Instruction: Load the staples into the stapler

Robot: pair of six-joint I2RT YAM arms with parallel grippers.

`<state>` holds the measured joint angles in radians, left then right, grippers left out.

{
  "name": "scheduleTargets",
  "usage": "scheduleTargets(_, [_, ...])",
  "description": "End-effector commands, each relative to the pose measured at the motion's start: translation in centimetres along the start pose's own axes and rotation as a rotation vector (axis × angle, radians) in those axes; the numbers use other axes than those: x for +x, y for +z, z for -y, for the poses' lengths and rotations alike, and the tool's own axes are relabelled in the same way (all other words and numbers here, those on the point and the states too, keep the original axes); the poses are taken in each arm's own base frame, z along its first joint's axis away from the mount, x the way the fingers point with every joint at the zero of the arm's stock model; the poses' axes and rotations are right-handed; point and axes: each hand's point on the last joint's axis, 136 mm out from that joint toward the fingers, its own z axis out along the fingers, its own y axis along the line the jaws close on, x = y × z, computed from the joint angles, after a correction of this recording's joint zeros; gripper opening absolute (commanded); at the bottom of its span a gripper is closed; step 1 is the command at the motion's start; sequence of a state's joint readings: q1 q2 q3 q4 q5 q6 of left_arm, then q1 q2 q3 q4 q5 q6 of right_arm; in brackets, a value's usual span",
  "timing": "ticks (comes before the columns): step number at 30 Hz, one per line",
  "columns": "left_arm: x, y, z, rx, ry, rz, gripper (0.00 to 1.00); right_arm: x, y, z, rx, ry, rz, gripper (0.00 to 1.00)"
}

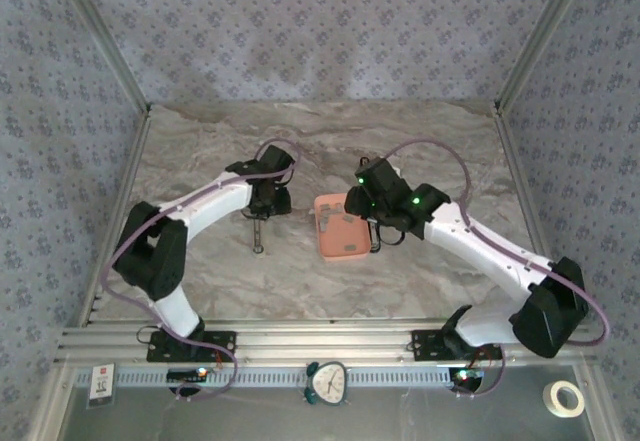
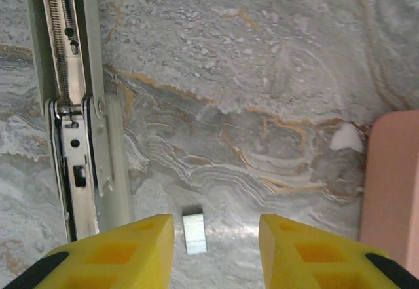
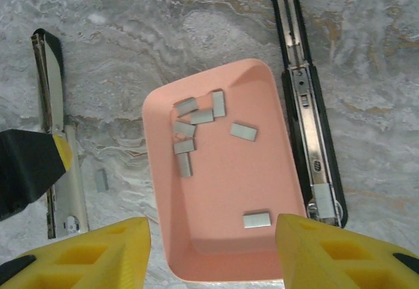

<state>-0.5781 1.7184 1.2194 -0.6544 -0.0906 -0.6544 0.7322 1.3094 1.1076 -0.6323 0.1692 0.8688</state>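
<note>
Left gripper (image 2: 215,229): jaws part open, nothing held. A loose strip (image 2: 194,232) of staples lies flat on the marbled table (image 1: 200,151) in the gap between the yellow fingers (image 2: 124,253), closer to the left one and touching neither.

Pale stapler (image 2: 73,158) is just left of that strip, opened up, with the magazine rail and spring exposed. It lies lengthwise near-to-far.

Right gripper (image 3: 211,236): jaws also part open and empty, hanging over the far right edge of the pink tray (image 3: 216,197).

Rest of the staples (image 3: 201,116) are in the tray, eight short grey strips by my count. Six are bunched toward the far left, one sits apart to their right, and one lies alone near the near right corner.

Black stapler (image 3: 308,105) is just right of the tray, roughly parallel to it and also lying open, metal channel facing up. The tray sits between the two staplers, and the loose strip is between the pale stapler and the tray.

Near rail, in front of the arm bases: a small clock (image 1: 327,382), a tape roll (image 1: 567,397) at the right, and a white card (image 1: 102,381) with a red mark at the left. The print on the card and the clock face are too small to read. I can't make out any brand on either stapler.
</note>
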Motion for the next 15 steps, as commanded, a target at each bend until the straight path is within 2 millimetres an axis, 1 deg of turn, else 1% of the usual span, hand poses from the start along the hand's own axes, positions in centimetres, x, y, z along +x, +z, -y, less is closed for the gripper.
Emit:
scheduleTargets(1, [0.3, 0.5, -1.0, -0.081, -0.011, -0.033, 0.37, -0.2, -0.5, 1.2, 0.021, 0.024, 0.021, 0.54])
scheduleTargets(4, [0.9, 1.7, -1.0, -0.101, -0.021, -0.068, 0.36, -0.1, -0.3, 1.5, 0.024, 0.024, 0.015, 0.54])
scheduleTargets(12, [1.8, 3.9, -1.2, -0.136, -0.028, -0.118, 0.37, 0.0, -0.1, 1.7, 0.017, 0.023, 0.010, 0.55])
scheduleTargets(15, [2.4, 4.8, -1.0, -0.138, -0.028, -0.150, 0.36, 0.0, 0.0, 1.8, 0.017, 0.023, 0.008, 0.54])
